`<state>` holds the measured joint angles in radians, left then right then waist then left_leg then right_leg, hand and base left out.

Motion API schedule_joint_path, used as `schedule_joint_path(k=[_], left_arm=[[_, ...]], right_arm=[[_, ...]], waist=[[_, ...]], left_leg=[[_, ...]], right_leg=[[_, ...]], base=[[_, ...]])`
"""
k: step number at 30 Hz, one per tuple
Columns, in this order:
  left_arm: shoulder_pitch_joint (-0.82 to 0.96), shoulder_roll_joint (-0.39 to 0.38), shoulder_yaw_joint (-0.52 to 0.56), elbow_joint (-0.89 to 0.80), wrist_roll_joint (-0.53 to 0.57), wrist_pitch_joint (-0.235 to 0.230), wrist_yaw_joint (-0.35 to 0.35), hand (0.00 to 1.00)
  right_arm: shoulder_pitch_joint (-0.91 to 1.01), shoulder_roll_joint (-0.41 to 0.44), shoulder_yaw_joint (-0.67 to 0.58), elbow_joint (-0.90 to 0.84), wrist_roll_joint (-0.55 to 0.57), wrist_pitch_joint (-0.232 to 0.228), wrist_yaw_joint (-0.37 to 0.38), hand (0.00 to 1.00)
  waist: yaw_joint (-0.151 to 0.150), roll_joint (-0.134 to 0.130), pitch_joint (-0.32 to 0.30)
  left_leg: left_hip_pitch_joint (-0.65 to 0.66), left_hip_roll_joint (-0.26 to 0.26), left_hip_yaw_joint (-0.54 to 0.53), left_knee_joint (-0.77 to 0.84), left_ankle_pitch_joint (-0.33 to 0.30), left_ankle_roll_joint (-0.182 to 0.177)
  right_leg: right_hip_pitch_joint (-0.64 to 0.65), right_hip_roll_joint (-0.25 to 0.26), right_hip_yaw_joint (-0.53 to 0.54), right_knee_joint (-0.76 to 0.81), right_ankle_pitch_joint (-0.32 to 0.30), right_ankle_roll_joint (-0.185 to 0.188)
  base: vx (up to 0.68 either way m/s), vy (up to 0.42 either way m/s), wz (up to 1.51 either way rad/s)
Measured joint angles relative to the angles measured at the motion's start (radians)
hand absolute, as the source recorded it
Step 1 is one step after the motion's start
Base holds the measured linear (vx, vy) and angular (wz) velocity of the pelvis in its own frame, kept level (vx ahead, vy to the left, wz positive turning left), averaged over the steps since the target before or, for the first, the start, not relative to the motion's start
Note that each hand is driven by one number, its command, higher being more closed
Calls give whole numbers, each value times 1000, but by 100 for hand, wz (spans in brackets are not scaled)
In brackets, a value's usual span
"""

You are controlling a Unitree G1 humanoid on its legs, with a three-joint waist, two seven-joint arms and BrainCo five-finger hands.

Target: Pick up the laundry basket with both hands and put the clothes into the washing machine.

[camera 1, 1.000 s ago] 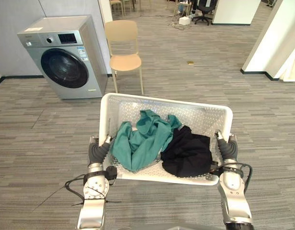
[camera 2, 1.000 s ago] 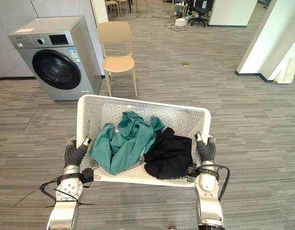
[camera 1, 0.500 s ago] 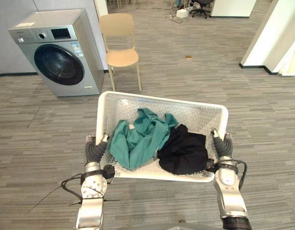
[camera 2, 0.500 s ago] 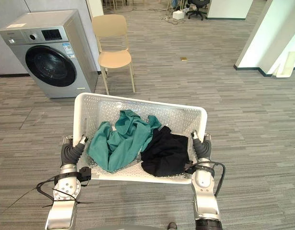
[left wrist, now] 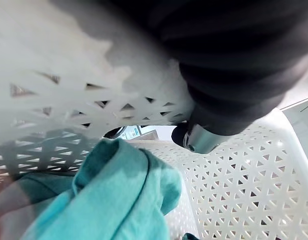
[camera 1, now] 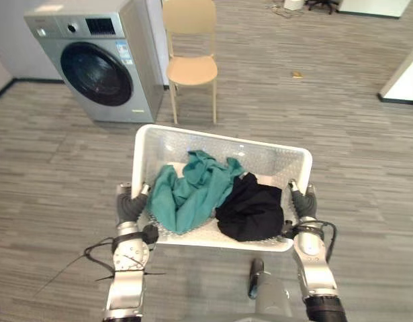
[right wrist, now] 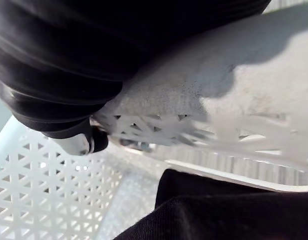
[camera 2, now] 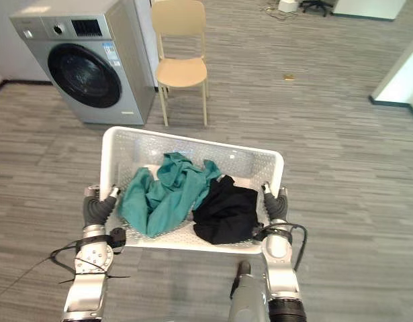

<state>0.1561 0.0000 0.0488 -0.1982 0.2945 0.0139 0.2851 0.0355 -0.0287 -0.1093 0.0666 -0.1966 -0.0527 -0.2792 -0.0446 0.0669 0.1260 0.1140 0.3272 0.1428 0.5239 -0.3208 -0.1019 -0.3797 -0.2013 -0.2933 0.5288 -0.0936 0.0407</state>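
Laundry basket (camera 1: 219, 139) above grey striped floor (camera 1: 58, 174), washing machine (camera 1: 99, 64), tan chair (camera 1: 191, 67)

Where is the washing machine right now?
In the left eye view the washing machine stands at the upper left, on the floor beyond the basket, with a beige chair close on its right.

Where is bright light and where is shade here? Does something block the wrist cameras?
Left eye view: even room light on the washing machine and floor. Left wrist view: the left hand covers a corner and shades the basket beside it; the far wall is bright. Right wrist view: the right hand shades the rim above the black garment.
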Motion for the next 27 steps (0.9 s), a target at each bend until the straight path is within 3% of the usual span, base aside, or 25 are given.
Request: schedule_joint_path(k=[1, 2, 3, 4, 5, 6, 7, 8, 9, 10, 11, 12, 13, 14, 16, 17, 18, 20, 21, 23, 24, 25, 26, 27], left_arm=[[-1, -6, -3, 5, -1, 0, -2, 100], [1, -7, -2, 6, -4, 0, -5, 100], [1, -7, -8, 12, -12, 0, -8, 100], [3, -10, -10, 13, -16, 0, -10, 100], [3, -6, -9, 13, -18, -2, -14, 100], [1, -5, -7, 13, -21, -5, -17, 100], [2, -6, 4, 11, -32, -19, -18, 100], [1, -9, 13, 3, -48, -23, -18, 100], [2, -13, 18, -4, -49, -24, -18, 100], [5, -27, 32, -24, -48, -24, -18, 100], [29, -38, 43, -55, -47, -23, -19, 100], [50, -38, 45, -73, -47, -24, -19, 100], [84, -30, 45, -81, -47, -25, -19, 100], [113, -27, 49, -81, -46, -18, -19, 100], [113, -11, 45, -85, -46, -17, -19, 100], [111, -2, 40, -84, -46, -2, -19, 100], [113, 0, 41, -84, -46, 8, -19, 100], [120, 7, 45, -84, -45, 18, -19, 100], [119, 12, 49, -88, -46, 15, -18, 100], [105, 13, 59, -94, -47, -4, -18, 100], [97, 17, 66, -98, -46, -5, -19, 100], [97, 21, 67, -92, -47, -5, -19, 100], [96, 21, 64, -81, -47, -5, -19, 100], [90, 19, 52, -54, -44, -6, -19, 100]], right_arm=[[5, -12, 2, -17, 6, 10, 0, 100], [6, -18, 7, -22, 12, 15, 1, 100], [5, -23, 6, -24, 26, 19, -1, 100], [6, -23, 4, -25, 31, 20, -6, 100], [8, -22, 4, -37, 31, 19, -9, 100], [7, -22, 4, -47, 32, 19, -9, 100], [-8, -23, 7, -55, 32, 14, -8, 100], [-35, -24, 8, -52, 34, 11, -4, 100], [-47, -26, 9, -49, 35, 11, -2, 100], [-67, -31, 17, -39, 40, 8, 1, 100], [-77, -31, 33, -31, 43, 5, 1, 100], [-74, -32, 37, -30, 47, 4, 1, 100], [-64, -17, 42, -3, 47, -4, 1, 100], [-48, -1, 50, 13, 41, -1, 2, 100], [-38, 11, 40, 20, 36, -8, 13, 100], [-48, 21, 26, 46, 39, -3, 28, 100], [-42, 30, 25, 51, 39, 1, 30, 100], [-22, 37, 38, 53, 39, -6, 38, 100], [-26, 36, 42, 46, 39, -10, 40, 100], [-38, 33, 39, 26, 39, -15, 42, 100], [-43, 34, 37, 25, 38, -16, 43, 100], [-42, 35, 38, 25, 38, -11, 44, 100], [-37, 34, 37, 25, 38, -8, 43, 100], [-13, 36, 26, 25, 38, -6, 41, 100]], waist=[[9, 39, -1], [19, 51, 0], [37, 56, 0], [45, 50, 4], [54, 29, 12], [57, 14, 17], [67, -19, 28], [86, -29, 28], [100, -40, 35], [126, -43, 36], [152, -29, 28], [164, -25, 26], [173, -35, 23], [160, -69, 16], [127, -115, 17], [110, -119, 24], [112, -118, 28], [113, -102, 41], [114, -85, 44], [114, -66, 45], [112, -70, 43], [113, -74, 42], [106, -66, 40], [74, -56, 28]], left_leg=[[-114, 107, 50, 244, 142, 65], [-159, 161, 70, 350, 204, 95], [-234, 209, 85, 551, 203, 104], [-280, 212, 106, 652, 187, 129], [-329, 184, 155, 699, 153, 170], [-354, 156, 183, 690, 130, 177], [-412, 93, 237, 620, 79, 170], [-478, 40, 305, 491, 54, 150], [-510, 27, 340, 415, 55, 147], [-568, 11, 406, 248, 79, 108], [-581, -4, 459, 57, 120, 53], [-585, -8, 466, 5, 123, 48], [-579, -35, 384, 75, 185, 194], [-562, -85, 332, 133, 170, 243], [-541, -135, 314, 192, 84, 272], [-490, -164, 265, 233, 14, 253], [-447, -178, 253, 222, -3, 242], [-296, -215, 209, 126, -20, 219], [-211, -228, 183, 44, -21, 197], [-140, -231, 146, -44, -25, 167], [-91, -234, 135, -95, -32, 130], [-22, -230, 127, -113, -60, 73], [3, -218, 115, -85, -83, 38], [-9, -170, 94, 80, -106, 19]], right_leg=[[50, 44, -29, 2, -53, -17], [88, 70, -36, -15, -71, -31], [166, 113, -34, -62, -96, -40], [244, 136, -32, -123, -101, -45], [351, 150, -31, -221, -101, -46], [403, 150, -32, -269, -101, -45], [486, 146, -35, -352, -100, -45], [556, 143, -39, -423, -100, -45], [579, 143, -42, -448, -100, -45], [625, 144, -62, -491, -101, -45], [660, 160, -89, -496, -116, -14], [672, 161, -104, -453, -139, 22], [660, 102, -119, -253, -206, 75], [577, 1, -111, 52, -184, 83], [440, -116, -80, 437, -65, 87], [327, -130, -22, 692, -71, 73], [302, -131, -9, 725, -83, 70], [257, -142, -69, 674, -136, 8], [198, -159, -138, 572, -179, -27], [100, -168, -243, 318, -180, -32], [86, -158, -331, 54, -122, -8], [75, -131, -346, -105, -43, -4], [72, -108, -296, -93, -2, -26], [69, -66, -195, 3, 23, -66]], base=[[697, -371, 10], [728, -316, -16], [584, -214, -28], [883, -258, -23], [595, -158, -3], [879, -195, 8], [709, -106, 7], [849, -111, -5], [690, -33, -30], [686, 2, -56], [683, 8, -60], [746, 97, -58], [807, 222, -11], [856, 288, 23], [921, 230, 100], [793, 128, 109], [896, 68, 102], [728, -11, 68], [686, -69, 66], [644, -117, 62], [627, -173, 48], [646, -194, 45], [699, -224, 71], [708, -252, 63]])
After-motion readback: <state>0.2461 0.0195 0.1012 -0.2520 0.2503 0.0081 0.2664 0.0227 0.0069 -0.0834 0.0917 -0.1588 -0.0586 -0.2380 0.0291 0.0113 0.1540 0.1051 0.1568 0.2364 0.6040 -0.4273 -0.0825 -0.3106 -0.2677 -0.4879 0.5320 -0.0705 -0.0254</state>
